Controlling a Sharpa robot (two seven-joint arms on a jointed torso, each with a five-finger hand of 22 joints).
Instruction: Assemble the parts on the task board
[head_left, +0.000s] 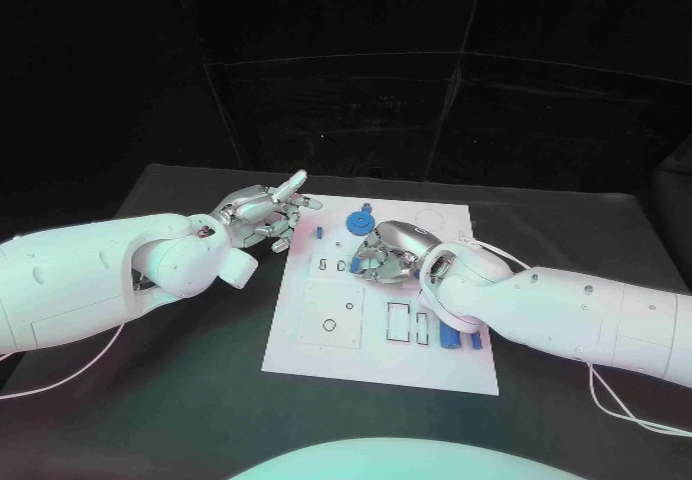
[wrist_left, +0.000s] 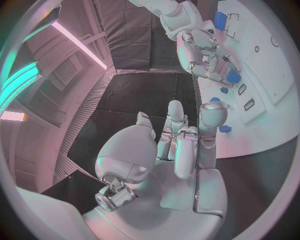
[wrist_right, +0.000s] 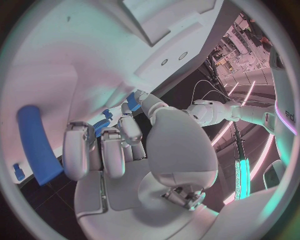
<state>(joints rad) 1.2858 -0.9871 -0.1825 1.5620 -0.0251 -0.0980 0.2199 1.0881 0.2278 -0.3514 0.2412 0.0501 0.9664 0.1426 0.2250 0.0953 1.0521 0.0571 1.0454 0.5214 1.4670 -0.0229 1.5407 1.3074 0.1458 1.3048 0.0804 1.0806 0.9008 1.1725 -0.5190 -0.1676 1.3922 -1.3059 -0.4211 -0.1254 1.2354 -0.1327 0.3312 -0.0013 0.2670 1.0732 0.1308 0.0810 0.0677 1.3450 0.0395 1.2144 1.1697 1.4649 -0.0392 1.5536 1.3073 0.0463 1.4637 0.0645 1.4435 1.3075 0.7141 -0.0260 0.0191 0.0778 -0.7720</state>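
The white board (head_left: 382, 350) lay flat in the middle of the black worktop (head_left: 173, 400), with small blue parts scattered on it: a round, gear-like part (head_left: 359, 220) near the far edge, a small peg (head_left: 319, 232) by the left robot hand, and two short bars (head_left: 453, 338) lying side by side at the near right. The right robot hand (head_left: 387, 255) hung low over the board's middle with its fingers curled around a small blue part (wrist_left: 233, 75), which showed between the fingertips in the left wrist view; whether that part already touched the board could not be told. The left robot hand (head_left: 263, 215) hovered just off the board's left edge, its fingers apart, one stretched toward the board, holding nothing. The parts looked like hard, light plastic, stiff enough to be pinched firmly but smooth and small, so likely to slip or twist between metal fingertips. The bars would probably be best taken across their short sides near the middle, the gear by its rim. The board itself seemed thin and light, so it might slide on the worktop if a part were pressed in at an angle.
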